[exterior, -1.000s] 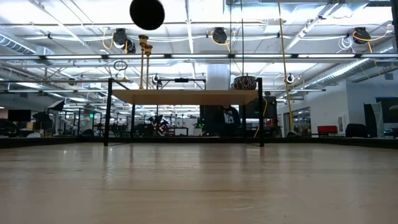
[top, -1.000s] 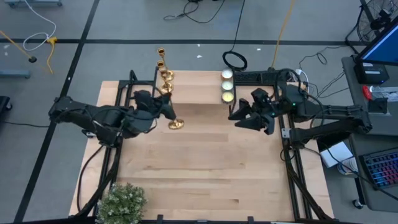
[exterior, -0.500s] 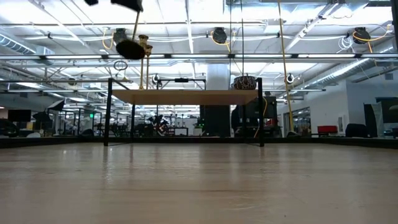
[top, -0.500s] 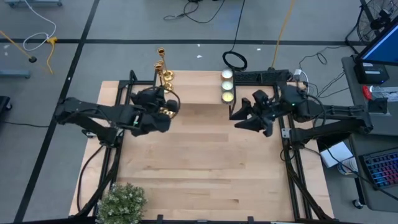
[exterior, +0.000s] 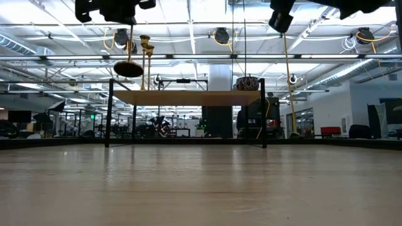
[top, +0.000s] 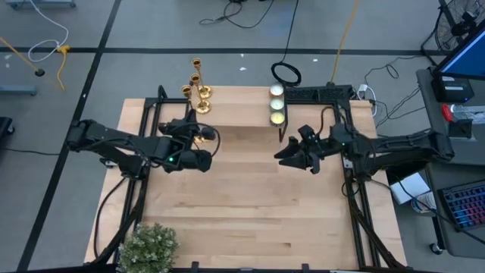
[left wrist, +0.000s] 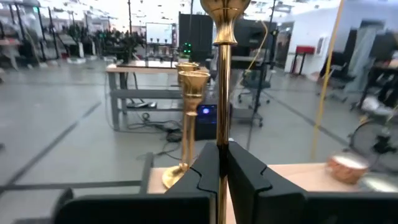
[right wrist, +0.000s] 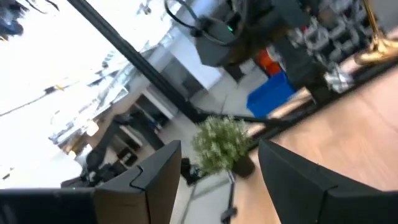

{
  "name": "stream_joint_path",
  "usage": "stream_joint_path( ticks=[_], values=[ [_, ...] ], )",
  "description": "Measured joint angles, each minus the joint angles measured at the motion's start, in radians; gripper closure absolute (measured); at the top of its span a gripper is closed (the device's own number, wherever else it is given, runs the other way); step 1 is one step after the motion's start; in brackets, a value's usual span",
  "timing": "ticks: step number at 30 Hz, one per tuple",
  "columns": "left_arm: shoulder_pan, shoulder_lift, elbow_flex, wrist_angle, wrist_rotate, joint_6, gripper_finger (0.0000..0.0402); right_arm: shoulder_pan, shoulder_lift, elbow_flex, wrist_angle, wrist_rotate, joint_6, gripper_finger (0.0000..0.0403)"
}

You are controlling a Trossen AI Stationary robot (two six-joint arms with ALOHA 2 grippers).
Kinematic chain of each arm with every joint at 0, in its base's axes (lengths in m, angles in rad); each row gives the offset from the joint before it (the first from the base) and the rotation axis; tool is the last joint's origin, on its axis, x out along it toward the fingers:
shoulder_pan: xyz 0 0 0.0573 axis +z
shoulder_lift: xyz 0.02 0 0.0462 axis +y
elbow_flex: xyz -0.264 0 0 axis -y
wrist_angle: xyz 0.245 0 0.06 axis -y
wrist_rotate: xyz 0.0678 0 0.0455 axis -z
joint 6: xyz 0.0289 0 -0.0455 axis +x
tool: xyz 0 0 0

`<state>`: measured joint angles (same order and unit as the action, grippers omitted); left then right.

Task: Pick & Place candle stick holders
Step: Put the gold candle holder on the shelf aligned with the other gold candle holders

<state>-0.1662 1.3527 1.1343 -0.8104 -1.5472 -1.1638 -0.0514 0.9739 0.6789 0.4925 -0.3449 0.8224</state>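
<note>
The left gripper's fingers [left wrist: 205, 177] are pinched tight on the thin gold stem of one candle stick holder [left wrist: 222, 93], which stands upright between them with its cup above. From the low view that held candle stick holder hangs clear of the worktop [top: 250, 189], its round base [exterior: 128, 68] in the air under the left gripper [exterior: 116, 9]. From above, the left gripper [top: 198, 136] sits over the far-left part of the worktop, with the left arm [top: 114, 144] reaching in from the left edge.

Just beyond it, at the far-left edge of the worktop, the other two candle stick holders [top: 197, 87] stand upright close together; the left wrist view shows them as a pair [left wrist: 188, 118] just behind the held one.

The right gripper's fingers [right wrist: 292, 180] stand partly apart with nothing between them. The right gripper [top: 288, 154] hovers over the right side of the worktop, pointing left, raised above the surface [exterior: 279, 16].

Small candles [top: 277, 104] sit in a row at the far edge, near the right gripper. A potted green plant [top: 148, 244] stands at the near-left corner.
</note>
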Motion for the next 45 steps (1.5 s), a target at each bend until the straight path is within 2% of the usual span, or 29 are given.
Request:
stream_joint_path(
  ticks=[4,8,24,28,33,36,45],
  values=[
    [0.033,-0.008,0.001,-0.001,0.015,0.106,0.039,0.021,-0.001,-0.037,0.054,0.07,-0.039,0.0193],
    [0.074,-0.007,0.0,-0.002,0.021,0.12,0.039,0.023,0.008,-0.037,0.034,0.112,-0.083,0.0193],
    [0.146,0.002,0.0,0.017,-0.003,0.07,0.039,0.022,0.047,-0.037,0.026,0.112,-0.105,0.0193],
    [0.163,0.01,0.0,0.122,-0.003,0.14,0.039,0.02,0.047,-0.037,0.025,0.114,-0.109,0.0193],
    [0.176,0.032,-0.001,0.326,0.003,0.389,0.039,0.02,0.047,-0.037,0.023,0.134,-0.109,0.0193],
    [0.195,0.043,0.0,0.413,0.042,0.499,0.039,0.02,0.047,-0.037,0.022,0.133,-0.104,0.0193],
    [0.262,0.079,0.001,0.552,0.148,0.587,0.039,0.02,0.047,-0.037,0.018,0.132,-0.109,0.0193]
  ],
)
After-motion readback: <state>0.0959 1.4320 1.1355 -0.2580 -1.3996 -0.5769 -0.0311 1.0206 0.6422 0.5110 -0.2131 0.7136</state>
